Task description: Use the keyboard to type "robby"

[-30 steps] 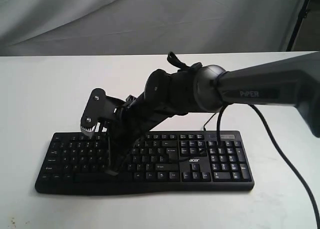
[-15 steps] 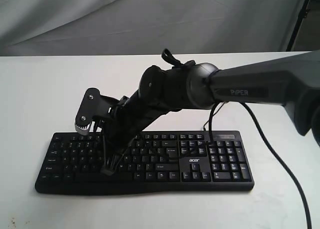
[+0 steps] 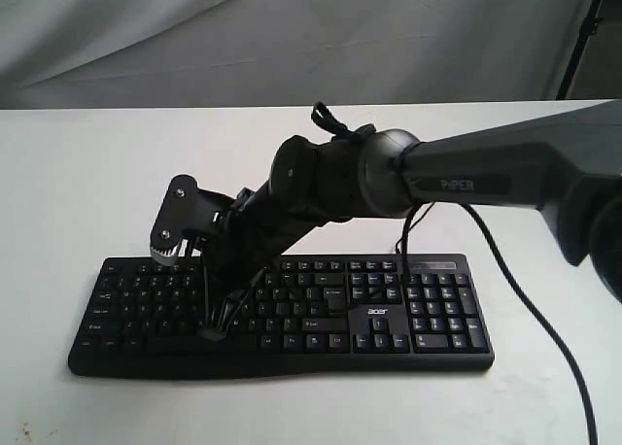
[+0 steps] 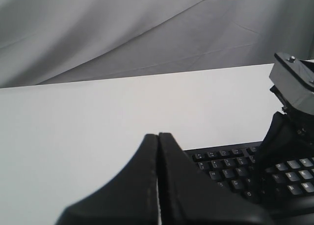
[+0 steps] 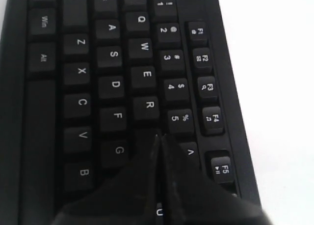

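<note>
The black keyboard (image 3: 389, 319) lies across the white table near the front edge, its acer logo facing the camera. My right gripper (image 3: 212, 333) reaches over it from the right and points down at the left half of the letter keys, shut with nothing in it. In the right wrist view the keyboard (image 5: 113, 82) fills the frame and the right gripper (image 5: 159, 136) ends just past the R key, between G and the number row. I cannot tell whether a key is pressed. My left gripper (image 4: 158, 135) is shut and empty, held off the keyboard (image 4: 221, 171).
The right arm's body (image 3: 330, 188) hangs over the middle of the keyboard and hides some keys. A black cable (image 3: 525, 299) drops from the arm onto the table at the right. A grey cloth backdrop (image 3: 292, 37) closes the far side.
The right gripper's tip has shifted slightly left along the keyboard. The wrist rose a little, then dipped again. It stayed shut.
</note>
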### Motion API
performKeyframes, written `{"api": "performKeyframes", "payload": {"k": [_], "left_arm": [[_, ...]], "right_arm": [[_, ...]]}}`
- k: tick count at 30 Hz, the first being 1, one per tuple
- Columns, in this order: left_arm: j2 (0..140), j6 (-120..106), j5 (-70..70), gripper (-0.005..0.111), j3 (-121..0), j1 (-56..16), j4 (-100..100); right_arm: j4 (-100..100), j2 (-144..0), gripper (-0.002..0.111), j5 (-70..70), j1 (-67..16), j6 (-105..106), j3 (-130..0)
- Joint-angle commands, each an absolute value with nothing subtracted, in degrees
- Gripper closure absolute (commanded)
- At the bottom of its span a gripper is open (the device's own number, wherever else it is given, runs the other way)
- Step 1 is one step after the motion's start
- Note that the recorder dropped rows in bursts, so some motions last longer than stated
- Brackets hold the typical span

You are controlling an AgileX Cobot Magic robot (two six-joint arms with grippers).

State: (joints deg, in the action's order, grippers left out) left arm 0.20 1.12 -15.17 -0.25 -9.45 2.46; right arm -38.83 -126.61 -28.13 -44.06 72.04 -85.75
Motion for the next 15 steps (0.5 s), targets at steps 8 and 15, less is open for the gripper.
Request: {"api": "performKeyframes", "payload": {"k": [8, 15], "left_arm": [[0.00, 1.28, -14.86, 0.107, 0.00, -9.82, 2.74], [0.00, 1.28, -14.86, 0.107, 0.00, -9.82, 2.74]], "right_arm": [[-38.57, -126.95, 0.108, -27.21, -43.86, 71.72, -86.08], [-38.57, -126.71, 0.108, -27.31, -43.86, 71.57, -86.08]]}}
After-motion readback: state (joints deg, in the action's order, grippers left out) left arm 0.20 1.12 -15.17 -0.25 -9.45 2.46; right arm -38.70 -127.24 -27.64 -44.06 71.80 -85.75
